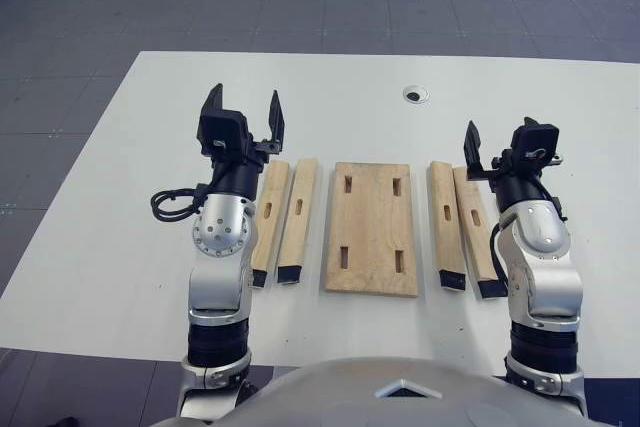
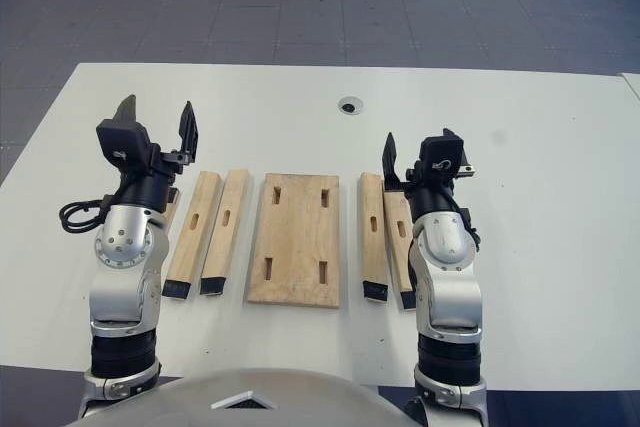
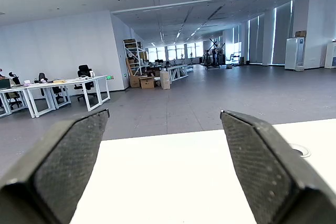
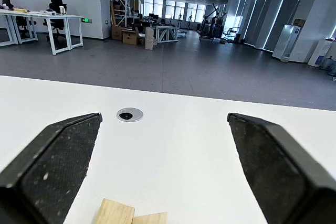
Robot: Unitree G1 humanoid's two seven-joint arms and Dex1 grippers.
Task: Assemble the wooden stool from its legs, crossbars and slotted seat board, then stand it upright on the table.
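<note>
Left tool [image 1: 245,112] and right tool [image 1: 500,145]: both wide open, empty, above the table [image 1: 110,167]. Seat board [image 1: 372,227] lies flat between them. Left legs [image 1: 295,232] lie just inboard of the left tool, right legs [image 1: 445,232] just inboard of the right. Long axes run parallel to the arms.

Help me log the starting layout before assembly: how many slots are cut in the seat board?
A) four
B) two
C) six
A: the seat board lies flat on the table and shows four slots, two near its far end and two near its near end.
</note>
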